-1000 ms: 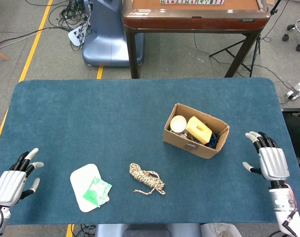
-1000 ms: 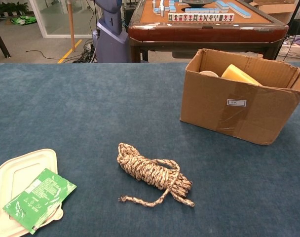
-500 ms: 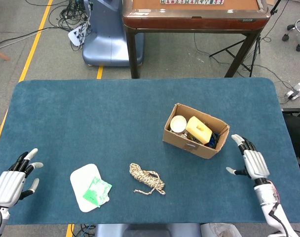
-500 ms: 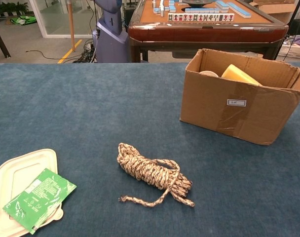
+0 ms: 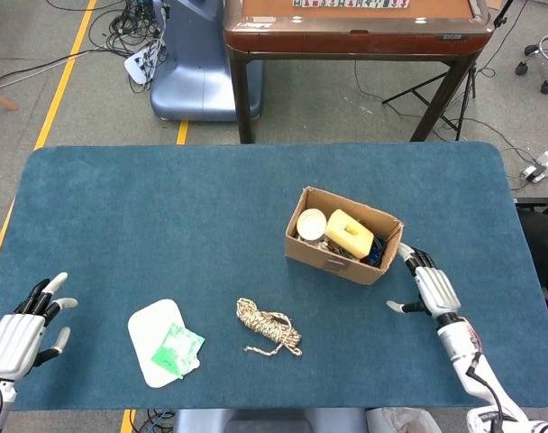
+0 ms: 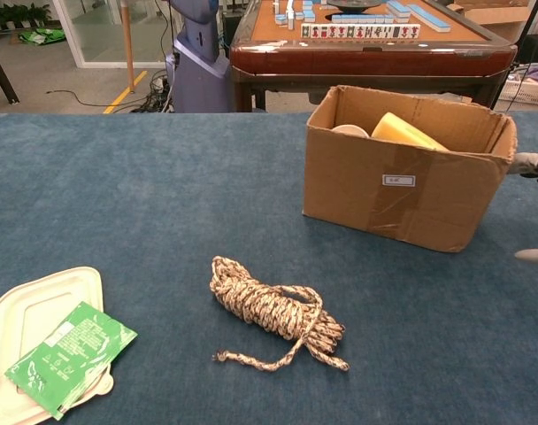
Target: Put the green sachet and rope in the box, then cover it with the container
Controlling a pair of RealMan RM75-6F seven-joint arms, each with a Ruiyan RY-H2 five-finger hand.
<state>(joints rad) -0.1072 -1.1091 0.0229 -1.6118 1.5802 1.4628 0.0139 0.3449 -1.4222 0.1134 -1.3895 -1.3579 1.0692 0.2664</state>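
Note:
An open cardboard box (image 5: 342, 247) (image 6: 402, 181) sits right of the table's middle, holding a yellow block and a white cup. My right hand (image 5: 427, 287) (image 6: 536, 168) presses its spread fingers against the box's right end. A coiled rope (image 5: 269, 327) (image 6: 274, 312) lies near the front edge. The green sachet (image 5: 178, 349) (image 6: 70, 356) rests on a white container lid (image 5: 157, 339) (image 6: 30, 328) at the front left. At the near left corner my left hand (image 5: 22, 329) hovers with its fingers apart, holding nothing.
A brown mahjong table (image 5: 355, 32) and a blue machine base (image 5: 197, 63) stand beyond the far edge of the blue table (image 5: 166, 216). Cables lie on the floor.
My right hand has moved left against the box and pushed it leftward toward the middle. The left hand, rope and sachet have stayed put.

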